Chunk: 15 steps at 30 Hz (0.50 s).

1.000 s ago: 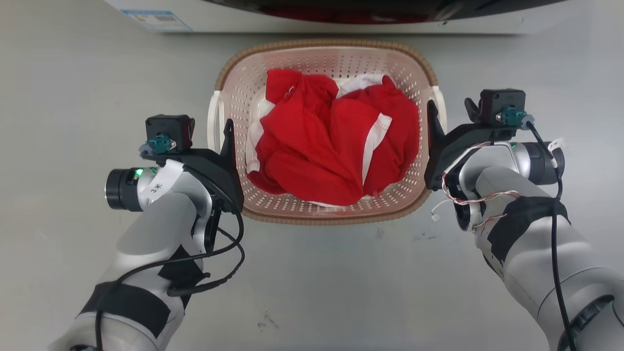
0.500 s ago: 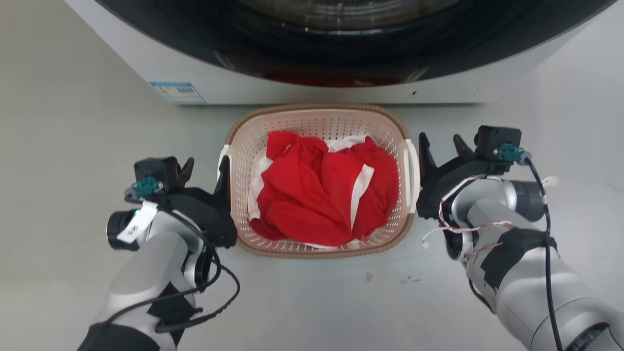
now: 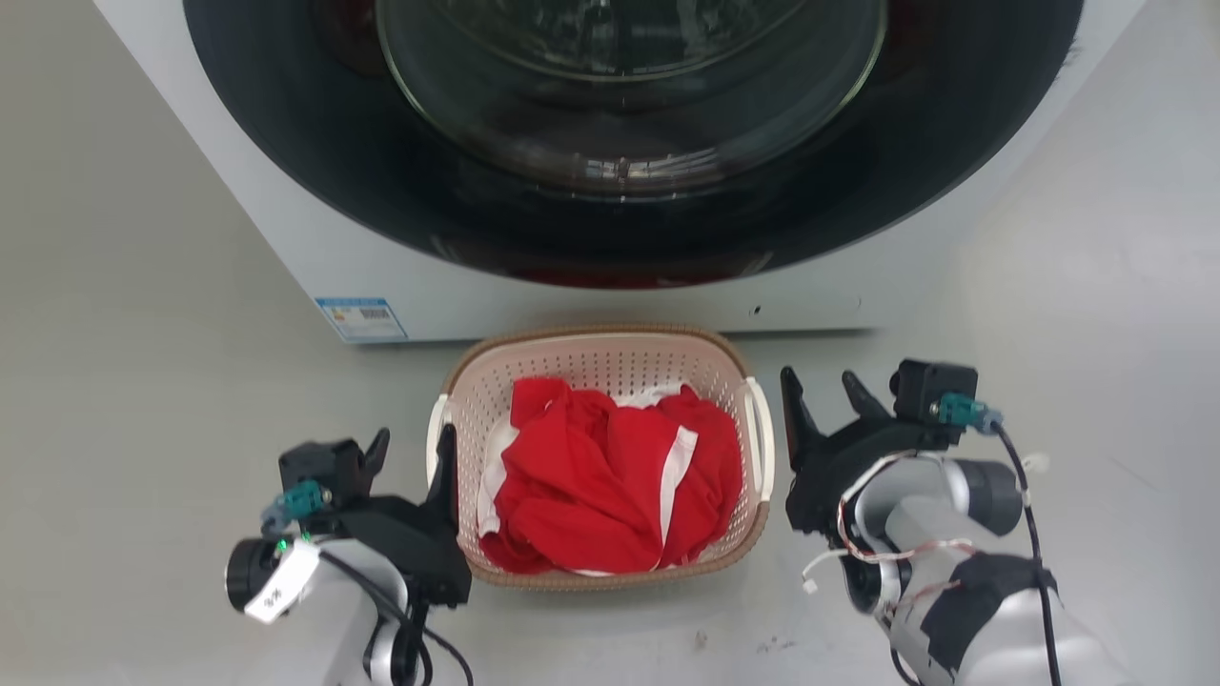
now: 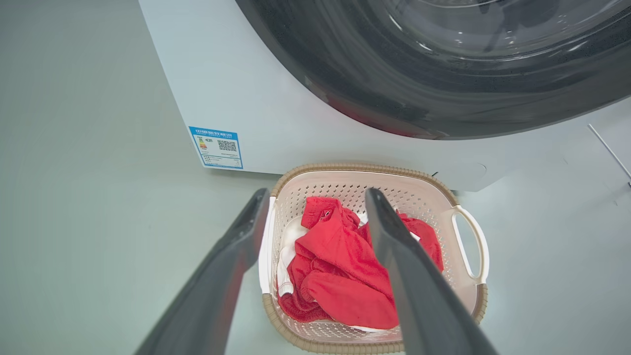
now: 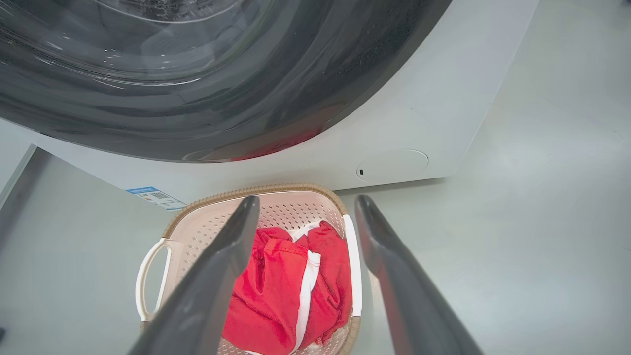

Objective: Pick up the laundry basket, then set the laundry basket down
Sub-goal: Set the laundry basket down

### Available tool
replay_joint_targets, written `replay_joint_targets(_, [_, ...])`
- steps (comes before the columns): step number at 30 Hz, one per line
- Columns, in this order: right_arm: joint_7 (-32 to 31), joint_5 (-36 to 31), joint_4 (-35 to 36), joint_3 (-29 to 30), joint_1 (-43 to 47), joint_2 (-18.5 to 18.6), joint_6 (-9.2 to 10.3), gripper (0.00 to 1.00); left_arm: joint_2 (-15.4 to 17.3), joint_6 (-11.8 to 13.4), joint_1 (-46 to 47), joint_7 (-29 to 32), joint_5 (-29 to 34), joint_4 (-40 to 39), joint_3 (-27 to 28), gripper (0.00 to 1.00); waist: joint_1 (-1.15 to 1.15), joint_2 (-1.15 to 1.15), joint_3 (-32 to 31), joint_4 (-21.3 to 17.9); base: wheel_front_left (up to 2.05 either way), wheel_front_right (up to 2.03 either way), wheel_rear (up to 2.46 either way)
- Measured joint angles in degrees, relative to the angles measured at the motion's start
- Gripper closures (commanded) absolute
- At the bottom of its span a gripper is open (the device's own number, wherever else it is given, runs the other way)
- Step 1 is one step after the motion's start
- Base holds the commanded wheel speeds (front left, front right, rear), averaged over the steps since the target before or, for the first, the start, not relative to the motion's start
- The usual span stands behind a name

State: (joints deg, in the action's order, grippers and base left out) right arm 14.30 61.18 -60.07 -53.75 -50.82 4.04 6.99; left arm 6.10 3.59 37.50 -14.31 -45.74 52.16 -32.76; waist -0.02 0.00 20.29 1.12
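Laundry basket [image 3: 610, 367] lies crosswise between my arms, one handle toward each. Left claw [image 3: 412, 455], spread wide, sits closer in than right claw [image 3: 822, 400], also spread.

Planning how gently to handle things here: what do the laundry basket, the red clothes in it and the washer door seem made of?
The laundry basket looks like matte moulded plastic: even rows of holes; its brown woven-look rim is probably plastic too. The red clothes look like soft fabric, crumpled in folds. The washer door seems glossy glass, showing reflections.
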Motion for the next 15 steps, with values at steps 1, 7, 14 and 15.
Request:
replay_joint_targets(1, [0.00, -0.52, 0.75, 0.36, 1.04, 0.10, 0.01, 0.00, 0.02, 0.03, -1.24, 0.00, 0.46, -1.00, 0.26, 0.00, 0.00, 0.00, -0.87, -0.11, 0.00, 0.00, 0.00])
replay_joint_targets(7, [-0.01, -3.81, 5.37, 2.44, 8.52, 1.02, 0.07, 0.00, 0.87, 1.24, -8.81, 0.00, 3.56, -6.56, 2.26, 0.00, 0.00, 0.00, -5.99, -0.57, 0.00, 0.00, 0.00])
replay_joint_targets(14, [-0.01, -8.01, 11.43, 5.49, 18.61, 3.02, 0.14, 0.00, 1.70, 2.52, -18.23, 0.00, 6.94, -13.82, 5.16, 0.00, 0.00, 0.00, -12.00, -0.69, 0.00, 0.00, 0.00])
replay_joint_targets(15, [-0.01, -8.47, 12.36, 5.94, 19.94, 3.22, 0.14, 0.00, 1.98, 2.55, -19.51, 0.00, 7.38, -14.82, 5.61, 0.00, 0.00, 0.00, -12.84, -0.70, 0.00, 0.00, 0.00])
